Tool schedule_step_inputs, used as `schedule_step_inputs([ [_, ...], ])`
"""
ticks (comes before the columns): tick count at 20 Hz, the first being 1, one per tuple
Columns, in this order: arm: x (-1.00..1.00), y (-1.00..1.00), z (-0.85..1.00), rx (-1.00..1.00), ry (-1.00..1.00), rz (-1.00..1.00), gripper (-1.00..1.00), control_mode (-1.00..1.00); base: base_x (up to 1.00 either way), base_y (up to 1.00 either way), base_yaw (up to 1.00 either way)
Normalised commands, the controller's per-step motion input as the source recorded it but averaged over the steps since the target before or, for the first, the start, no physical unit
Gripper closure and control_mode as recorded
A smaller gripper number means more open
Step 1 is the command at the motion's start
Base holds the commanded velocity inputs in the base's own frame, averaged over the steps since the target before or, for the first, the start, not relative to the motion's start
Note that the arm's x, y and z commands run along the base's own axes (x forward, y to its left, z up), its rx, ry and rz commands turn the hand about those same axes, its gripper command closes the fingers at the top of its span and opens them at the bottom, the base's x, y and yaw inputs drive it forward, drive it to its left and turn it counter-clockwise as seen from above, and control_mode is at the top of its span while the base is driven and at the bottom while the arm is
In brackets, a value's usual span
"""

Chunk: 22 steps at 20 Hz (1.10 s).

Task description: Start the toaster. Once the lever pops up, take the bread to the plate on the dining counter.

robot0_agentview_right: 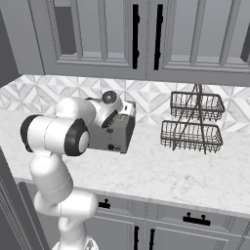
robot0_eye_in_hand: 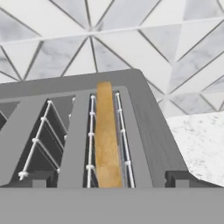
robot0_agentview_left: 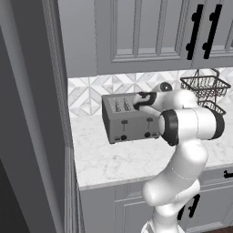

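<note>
We start with the largest thing, the desk point(robot0_agentview_left: 118, 159), a marble-look top under the grey wall cabinets. The toaster point(robot0_agentview_left: 129, 119) stands on it toward the back edge, close to the tiled wall and not far from the left end by the tall panel. The wire basket stand point(robot0_agentview_right: 195, 122) sits well apart from it, further along the back edge.

Our arm reaches over the toaster from the front, and the jaws point(robot0_eye_in_hand: 105, 180) hang just above its top. The two dark tips stand wide on either side of the slot that holds the bread point(robot0_eye_in_hand: 107, 135), so we read them as released and grasping nothing.

The bread stands upright in a slot near the toaster's right end, its browned top edge sticking up above the slot mouth. We judge the step in hand to be taking the slice out.

To do it well, we should keep the tips centred over the slot, go straight down between the wire guides, and close on the slice's flat faces. Then we lift vertically until it clears the slot, since a tilt could jam it against the guides.

By count we see one toaster, one slice, one two-tier basket stand, and two black levers and two knobs on the toaster's front.
</note>
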Motion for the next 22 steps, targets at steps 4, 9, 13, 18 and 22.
schedule_step_inputs([
  [4, 0.07, 0.0, -0.35, 0.0, 0.0, 0.01, -1.0, -1.0, 0.0, 0.0, 0.0],
  [9, 0.13, 0.05, -0.51, 0.0, 0.01, 0.01, 1.0, -1.0, 0.0, 0.0, 0.0],
  [13, 0.08, 0.02, -0.29, 0.0, 0.0, 0.01, 1.0, -1.0, 0.0, 0.0, 0.0],
  [18, 0.0, 0.0, -0.04, 0.0, 0.0, 0.0, 1.0, -1.0, 0.0, 0.0, 0.0],
  [22, 0.0, 0.0, 0.02, 0.0, -0.05, 0.0, 1.0, -1.0, 0.0, 0.0, 0.0],
])
